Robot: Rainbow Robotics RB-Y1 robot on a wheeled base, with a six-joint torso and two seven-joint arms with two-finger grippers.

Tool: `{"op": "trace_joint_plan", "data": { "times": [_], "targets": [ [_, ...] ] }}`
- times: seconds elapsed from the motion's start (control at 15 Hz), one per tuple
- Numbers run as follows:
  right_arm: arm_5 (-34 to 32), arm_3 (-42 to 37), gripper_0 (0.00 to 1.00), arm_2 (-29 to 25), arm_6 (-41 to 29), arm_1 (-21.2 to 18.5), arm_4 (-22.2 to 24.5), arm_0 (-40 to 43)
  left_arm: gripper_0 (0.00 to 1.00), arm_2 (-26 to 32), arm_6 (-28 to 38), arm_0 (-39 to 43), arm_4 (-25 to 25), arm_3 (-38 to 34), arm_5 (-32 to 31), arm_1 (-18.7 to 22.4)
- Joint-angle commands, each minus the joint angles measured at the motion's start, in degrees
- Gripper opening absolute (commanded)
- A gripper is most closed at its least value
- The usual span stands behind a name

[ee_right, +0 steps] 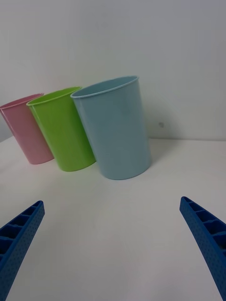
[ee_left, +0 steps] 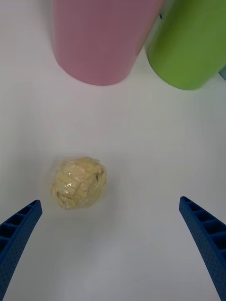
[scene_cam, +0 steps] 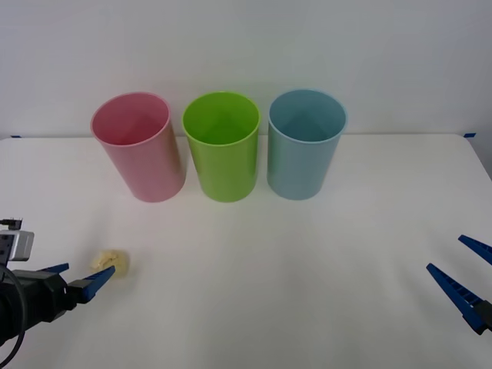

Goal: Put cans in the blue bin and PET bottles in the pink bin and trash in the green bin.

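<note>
Front view puts the trash (scene_cam: 110, 262) on the desk (scene_cam: 307, 269) near its left edge, toward the front, well apart from the 3 bins standing in a row by the far edge. The left gripper (scene_cam: 77, 280) is spread wide just short of the wad, both fingertips still well above it and the wad off-centre between the jaws. A good grasp likely means centring the wad, lowering until the tips nearly meet the desk, then closing gently and carrying it to the green bin (scene_cam: 222, 146), between the pink bin (scene_cam: 139, 146) and the blue bin (scene_cam: 305, 144). The right gripper (scene_cam: 461, 273) waits spread near the desk's right front corner.
</note>
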Motion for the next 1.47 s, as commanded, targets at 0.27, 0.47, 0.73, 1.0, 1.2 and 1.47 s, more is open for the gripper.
{"op": "trace_joint_plan", "data": {
  "times": [0.27, 0.47, 0.73, 1.0, 1.2, 1.47],
  "targets": [
    [0.0, 0.0, 1.0, 0.0, -0.01, 0.0, 0.0, 0.0, 1.0, -1.74, 3.31, -2.21, 1.57, 3.83, 0.0, 6.93],
    [0.0, 0.0, 1.0, 0.0, -0.01, 0.0, 0.0, 0.0, 1.0, -4.55, 5.07, -4.14, 2.19, 5.68, 0.0, 9.83],
    [0.0, 0.0, 1.0, 0.0, -0.01, 0.0, 0.0, 0.0, 1.0, -7.01, 5.07, -6.78, 1.66, 7.61, 0.0, 9.83],
    [0.0, 0.0, 1.0, 0.0, -0.01, 0.0, 0.0, 0.0, 1.0, -8.77, 5.16, -10.03, 0.69, 10.42, 0.0, 9.74],
    [0.0, 0.0, 1.0, 0.0, -0.01, 0.0, 0.0, 0.0, 1.0, -10.62, 5.16, -12.93, -0.01, 13.06, 0.0, 9.74],
    [0.0, 0.0, 1.0, 0.0, -0.01, 0.0, 0.0, 0.0, 1.0, -14.31, 5.16, -17.33, -1.15, 17.1, 0.0, 9.12]
  ]
}}
